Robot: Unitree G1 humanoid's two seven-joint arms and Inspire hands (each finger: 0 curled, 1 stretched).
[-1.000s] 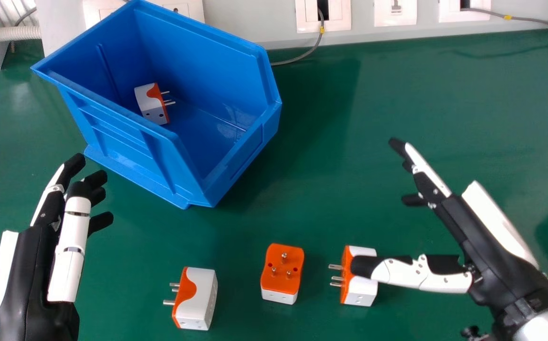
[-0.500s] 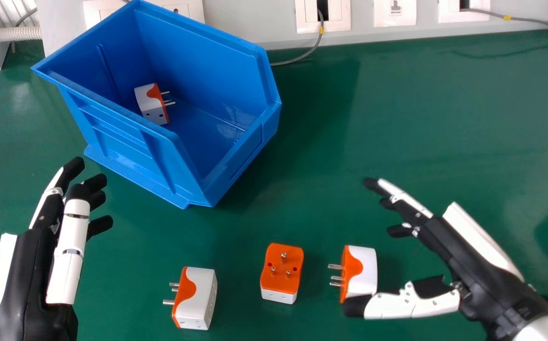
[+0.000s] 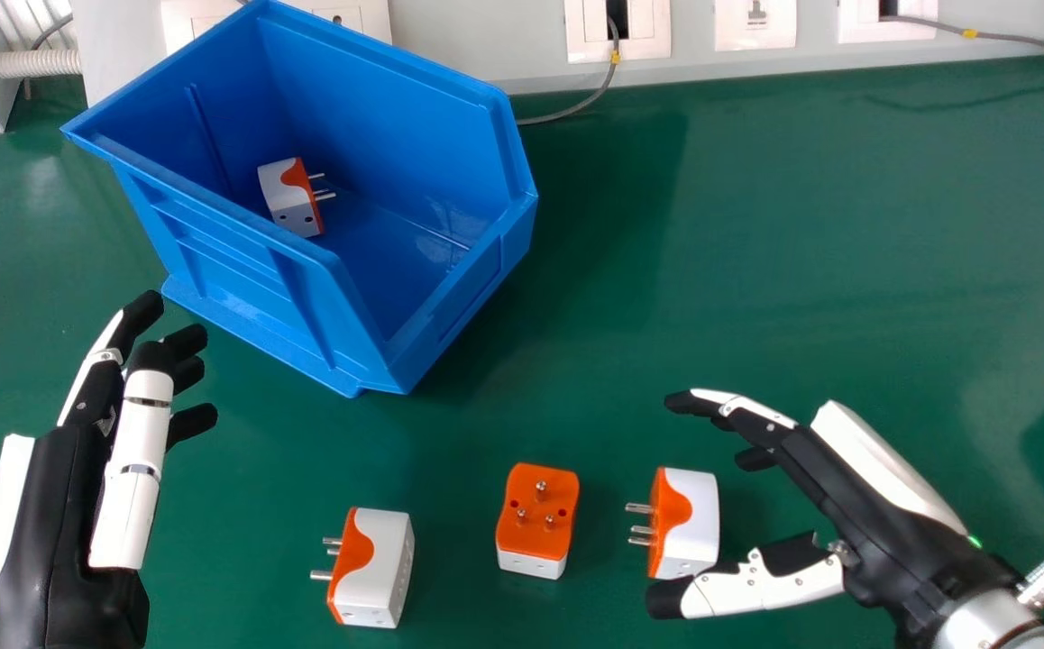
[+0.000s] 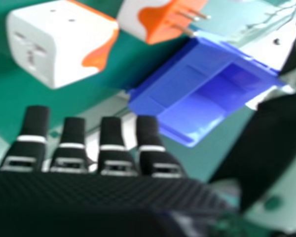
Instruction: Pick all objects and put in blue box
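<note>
My right hand (image 3: 856, 505) is open around the white and orange adapter (image 3: 686, 523) at the right, its thumb by the near end and its fingers beyond the far side. In the right hand view that hand (image 4: 111, 148) has straight fingers near a white adapter (image 4: 59, 42). An orange-faced adapter (image 3: 537, 514) lies in the middle with pins up; another adapter (image 3: 378, 568) lies left of it, pins pointing left. The blue box (image 3: 450, 315) stands at the back left, holding one adapter (image 3: 291, 198). My left hand (image 3: 62, 505) rests open at the left, nothing in it.
A wall panel with sockets (image 3: 754, 23) runs along the table's back edge. A grey cable (image 3: 576, 108) hangs down beside the box, and a ribbed tube (image 3: 35, 63) is at the back left. Green tabletop (image 3: 810, 270) stretches right of the box.
My right hand has come nearer and leftward, its fingers lowering toward the right adapter, and the thumb has shifted from over it to its near end. The left hand has barely moved.
</note>
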